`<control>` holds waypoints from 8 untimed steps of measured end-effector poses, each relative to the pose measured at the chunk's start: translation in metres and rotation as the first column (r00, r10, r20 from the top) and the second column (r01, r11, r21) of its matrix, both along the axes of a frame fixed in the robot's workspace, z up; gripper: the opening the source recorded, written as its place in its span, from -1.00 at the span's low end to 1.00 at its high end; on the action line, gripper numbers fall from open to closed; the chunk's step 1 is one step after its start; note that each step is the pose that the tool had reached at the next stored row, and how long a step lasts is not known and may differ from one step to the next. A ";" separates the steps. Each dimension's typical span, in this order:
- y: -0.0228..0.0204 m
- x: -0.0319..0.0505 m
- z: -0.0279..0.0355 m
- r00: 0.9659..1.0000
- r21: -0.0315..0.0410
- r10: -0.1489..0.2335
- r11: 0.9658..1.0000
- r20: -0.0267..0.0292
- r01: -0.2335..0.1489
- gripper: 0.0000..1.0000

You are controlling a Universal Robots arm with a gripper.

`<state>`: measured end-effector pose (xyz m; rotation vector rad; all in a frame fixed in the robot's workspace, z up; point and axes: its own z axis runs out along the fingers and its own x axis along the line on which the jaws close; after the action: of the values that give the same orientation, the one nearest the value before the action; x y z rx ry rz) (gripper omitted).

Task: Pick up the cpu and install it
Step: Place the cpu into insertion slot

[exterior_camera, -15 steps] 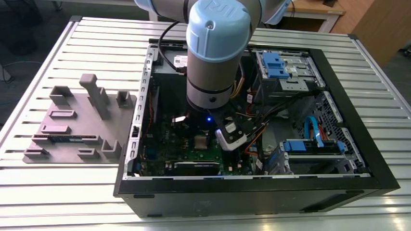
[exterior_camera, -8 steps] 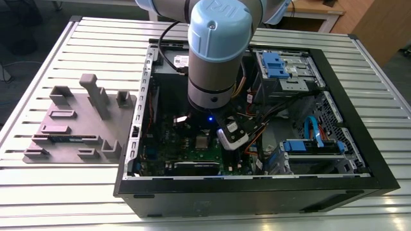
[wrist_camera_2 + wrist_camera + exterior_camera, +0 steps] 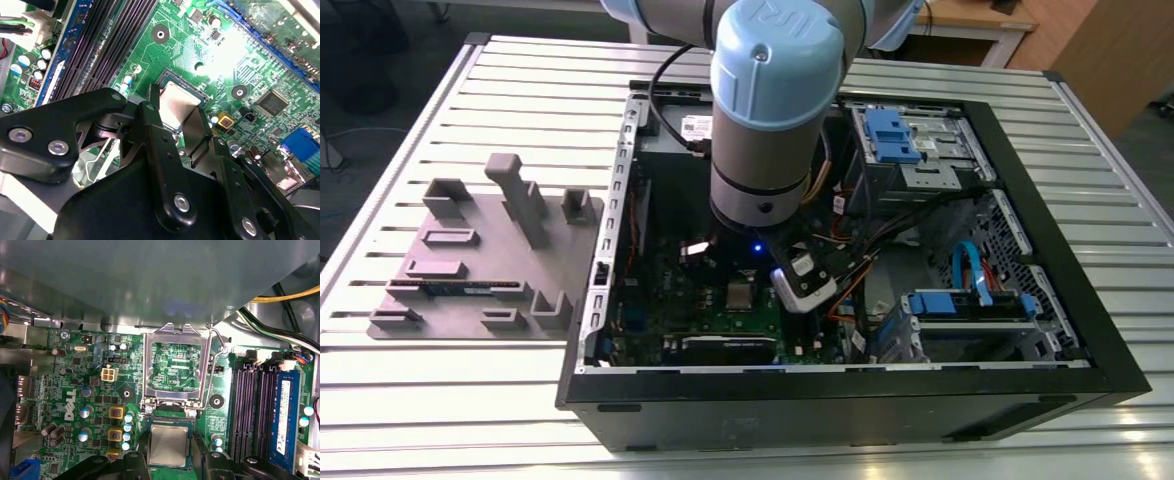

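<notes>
Pincer [image 3: 177, 107] straddles opposite edges of the cpu [image 3: 168, 445].

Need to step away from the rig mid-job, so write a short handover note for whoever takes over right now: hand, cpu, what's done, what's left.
The hand is down inside the open computer case, right over the cpu. Whether it is gripping is not clear.
The cpu lies level at the socket of the motherboard, silver side up. Whether it is fully seated cannot be told.
Done: the cpu is picked up and at the socket, and the load plate stands flipped open.
Left: the load plate is not yet closed over the cpu, and the hand is not yet clear.
</notes>
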<state>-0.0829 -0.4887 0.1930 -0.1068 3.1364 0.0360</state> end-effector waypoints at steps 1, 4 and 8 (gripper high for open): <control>-0.0001 0.0000 -0.0001 1.000 0.000 0.000 1.000 0.000 0.000 -0.09; -0.0001 0.0000 -0.0003 1.000 0.000 0.000 1.000 0.000 0.000 -0.09; -0.0002 0.0000 0.0001 1.000 0.000 0.000 1.000 0.000 0.000 -0.09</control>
<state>-0.0829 -0.4890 0.1931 -0.1068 3.1364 0.0359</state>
